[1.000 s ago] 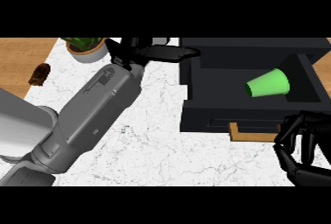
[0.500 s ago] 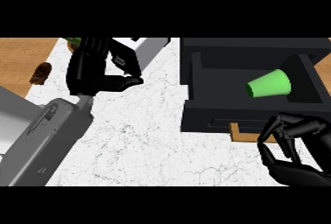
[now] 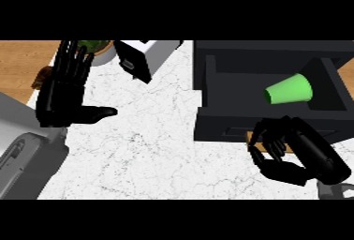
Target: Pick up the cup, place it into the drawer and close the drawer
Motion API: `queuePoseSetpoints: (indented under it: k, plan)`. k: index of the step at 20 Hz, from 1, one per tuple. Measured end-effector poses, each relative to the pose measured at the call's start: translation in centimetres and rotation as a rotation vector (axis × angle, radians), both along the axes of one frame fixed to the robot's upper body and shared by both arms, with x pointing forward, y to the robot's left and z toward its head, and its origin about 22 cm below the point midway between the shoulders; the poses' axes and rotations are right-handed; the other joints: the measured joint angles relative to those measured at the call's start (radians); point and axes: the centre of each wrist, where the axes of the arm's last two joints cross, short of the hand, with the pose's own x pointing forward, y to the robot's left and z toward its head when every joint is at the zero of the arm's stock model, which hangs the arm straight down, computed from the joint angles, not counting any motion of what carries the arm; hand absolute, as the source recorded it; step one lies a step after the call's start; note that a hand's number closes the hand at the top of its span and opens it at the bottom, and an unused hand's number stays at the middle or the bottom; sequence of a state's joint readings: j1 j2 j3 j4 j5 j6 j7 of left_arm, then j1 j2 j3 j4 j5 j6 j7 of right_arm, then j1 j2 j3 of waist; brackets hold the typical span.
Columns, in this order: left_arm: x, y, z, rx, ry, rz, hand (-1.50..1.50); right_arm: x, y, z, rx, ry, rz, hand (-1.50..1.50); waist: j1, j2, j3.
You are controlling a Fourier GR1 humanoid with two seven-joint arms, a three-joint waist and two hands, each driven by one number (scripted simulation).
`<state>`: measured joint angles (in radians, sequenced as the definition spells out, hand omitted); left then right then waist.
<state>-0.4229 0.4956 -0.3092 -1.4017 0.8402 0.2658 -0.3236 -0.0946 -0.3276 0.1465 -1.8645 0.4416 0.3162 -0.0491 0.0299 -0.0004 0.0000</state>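
Observation:
A green cup [image 3: 289, 89] lies on its side inside the open black drawer [image 3: 326, 77] at the upper right, its mouth turned to the right. My right hand [image 3: 283, 152] is at the drawer's front panel, below the cup, with fingers curled and holding nothing. My left hand [image 3: 63, 91] is open over the left part of the white marble counter [image 3: 152, 140], fingers straight and pointing away, thumb out to the right, far from the drawer.
A white box-like appliance [image 3: 143, 55] stands at the back centre. A potted plant [image 3: 97, 47] sits behind my left hand's fingertips. A small brown object [image 3: 41, 77] lies at the left edge of the white marble counter.
My left arm has drawn back from the drawer to the left and down, the hand opening flat. My right hand has moved up and left to the drawer's front.

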Motion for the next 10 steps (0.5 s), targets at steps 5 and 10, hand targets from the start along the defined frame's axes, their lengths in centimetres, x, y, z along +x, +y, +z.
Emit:
queuePoseSetpoints:
  k: [5, 10]
  plan:
    - [-2.3, 3.1, -1.0, 0.003, 0.002, 0.013, -1.5, 1.6, 1.4, -3.4, -0.12, -0.013, -0.006, -1.5, -0.007, 0.0, 0.0]
    - [-4.2, 4.7, -2.1, -0.001, 0.002, 0.02, -1.5, 4.3, 2.1, -5.8, -0.198, 0.007, -0.02, -1.5, -0.013, 0.001, 0.0]
